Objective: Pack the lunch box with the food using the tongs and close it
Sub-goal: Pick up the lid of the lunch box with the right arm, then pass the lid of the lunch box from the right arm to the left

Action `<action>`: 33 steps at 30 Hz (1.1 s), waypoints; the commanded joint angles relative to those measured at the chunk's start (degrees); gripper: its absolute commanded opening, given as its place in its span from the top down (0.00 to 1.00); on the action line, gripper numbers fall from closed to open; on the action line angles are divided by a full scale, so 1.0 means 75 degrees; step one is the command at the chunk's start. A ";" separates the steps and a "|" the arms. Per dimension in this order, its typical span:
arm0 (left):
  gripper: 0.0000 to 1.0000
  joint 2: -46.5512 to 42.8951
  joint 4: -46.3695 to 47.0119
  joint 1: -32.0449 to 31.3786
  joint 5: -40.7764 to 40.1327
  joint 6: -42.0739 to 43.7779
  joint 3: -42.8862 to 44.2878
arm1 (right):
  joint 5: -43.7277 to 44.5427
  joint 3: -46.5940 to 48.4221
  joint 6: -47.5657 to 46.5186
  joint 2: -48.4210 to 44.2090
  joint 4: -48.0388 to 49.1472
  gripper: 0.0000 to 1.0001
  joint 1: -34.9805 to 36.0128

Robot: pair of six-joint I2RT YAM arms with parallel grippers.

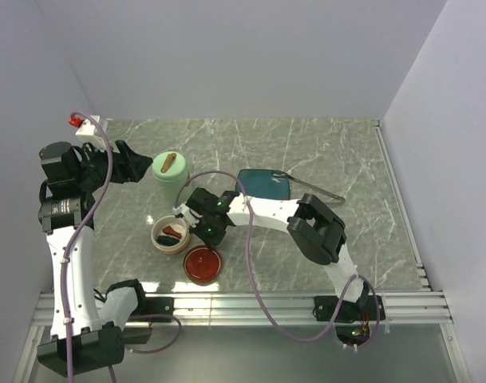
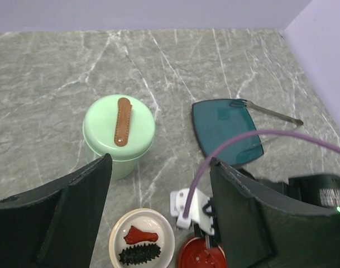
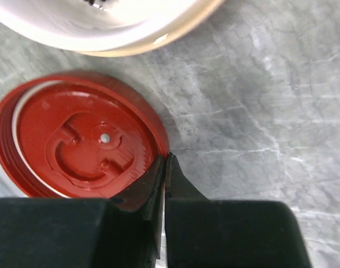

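- Two arms share a grey marbled table (image 1: 322, 152). A dark teal square plate (image 1: 264, 183) lies right of centre, and the tongs (image 1: 314, 189) touch its far right corner.
- A purple cable (image 2: 236, 139) arcs across the left wrist view and hides part of the plate.
- The left gripper (image 2: 159, 167) has its jaws set wide apart and holds nothing. It stands just left of the mint-green pot (image 2: 130, 162), which wears its mint-green lid (image 2: 103, 123).
- The right gripper (image 3: 165, 162) has its jaws closed to a hairline, pinching the rim of the dark-red lid (image 3: 80, 145). That lid lies inner face up, just beside the cream bowl (image 3: 158, 40).
- Count: one pot, one bowl, two lids, one plate, one pair of tongs.
- Two food items lie in the bowl: one red piece (image 2: 140, 235) and one dark piece (image 2: 139, 254).
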 commanded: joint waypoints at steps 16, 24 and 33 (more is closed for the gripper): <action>0.24 -0.0066 0.3006 0.0038 0.3372 -0.1146 -0.0536 | -0.7436 0.0075 0.4030 -0.2356 0.2526 1.00 -0.3399; 0.22 -0.0885 0.7848 -0.0557 0.4300 -0.3778 -0.2552 | -0.7650 0.0889 0.6069 -0.2837 0.5019 1.00 -0.3834; 0.24 -0.0946 0.8446 -0.1814 0.3937 -0.3844 -0.2846 | -0.7321 0.1877 0.4766 -0.2990 0.3960 1.00 -0.3823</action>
